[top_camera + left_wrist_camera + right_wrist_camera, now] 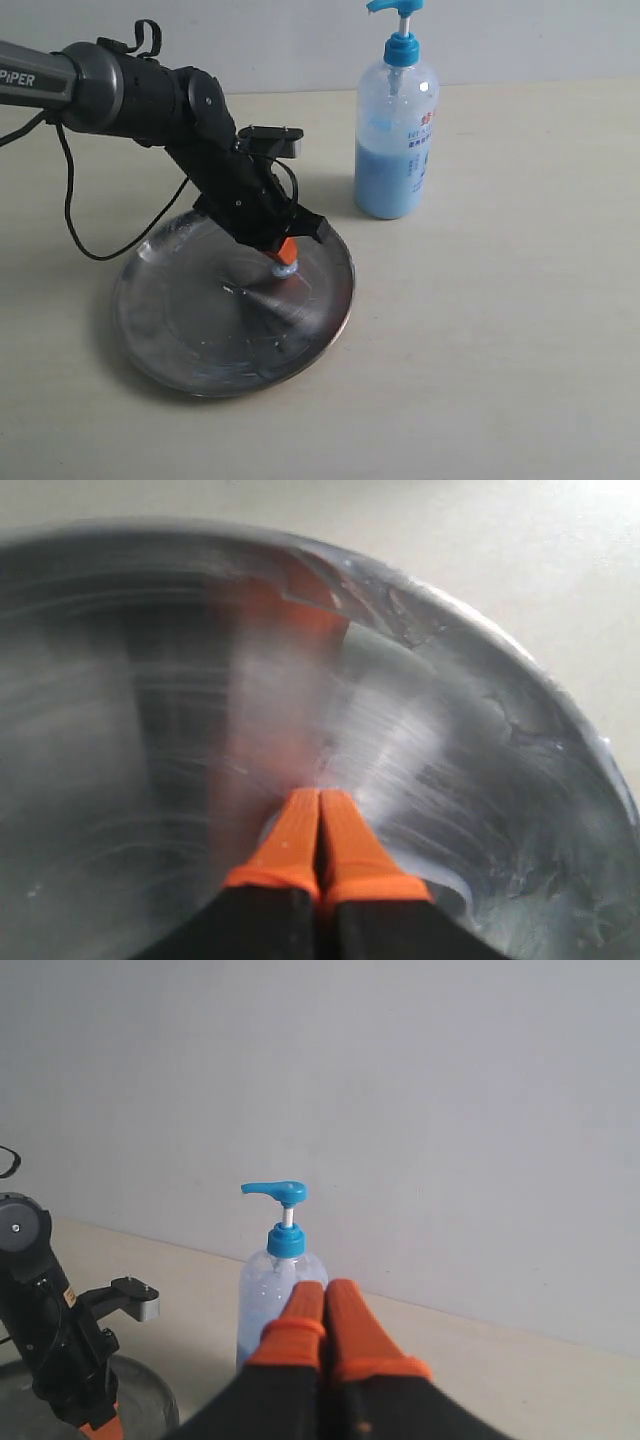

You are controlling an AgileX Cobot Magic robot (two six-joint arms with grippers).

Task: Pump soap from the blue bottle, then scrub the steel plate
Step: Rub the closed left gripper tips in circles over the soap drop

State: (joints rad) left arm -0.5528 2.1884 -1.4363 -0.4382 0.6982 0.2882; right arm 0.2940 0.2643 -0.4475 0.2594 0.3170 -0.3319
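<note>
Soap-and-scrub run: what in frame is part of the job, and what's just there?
In the job:
- blue bottle
- soap inside it
- steel plate
- left hand, shut, tips at the plate's surface

Just there:
- right hand, shut, pointed at the bottle, touching nothing
- black cable
- table
- wall

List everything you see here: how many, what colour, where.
plate: one, shiny grey, on the table.
bottle: one, clear with blue pump, upright beyond the plate, to its right.
soap: pale blue, filling the bottle's lower half.
table: one, beige.
wall: pale grey, behind.
cable: one, black, looping left of the plate.
left gripper: one, black with orange fingers, shut, tips down over the plate.
right gripper: one, same colours, shut, raised facing the bottle.
</note>
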